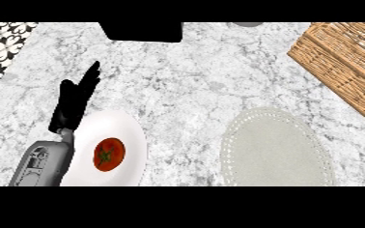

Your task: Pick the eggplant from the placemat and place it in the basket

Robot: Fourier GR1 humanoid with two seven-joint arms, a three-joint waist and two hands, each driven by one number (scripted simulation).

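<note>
While the left hand [75, 101] rests near the view's left edge, its black fingers are straight and point up the counter, holding nothing. Its grey forearm [39, 164] enters from the lower left corner, just beside a white plate [132, 140]. A red tomato [109, 154] with a green stem lies on that plate, near its middle. The right hand does not show in the head view.

At lower right lies a pale round placemat [274, 149] with a dotted border; its surface is bare, and the eggplant cannot be seen on it or anywhere else in the view. A woven wicker basket [335, 58] sits at the upper right corner, cut off by the view's right edge; what it holds cannot be made out. The placemat and the basket lie apart, with bare marble counter [192, 77] between them.

A black object [141, 31] stands at the counter's far edge, top centre. A patterned black-and-white surface [14, 38] shows at the upper left corner. No writing, label or brand mark can be read on anything.
</note>
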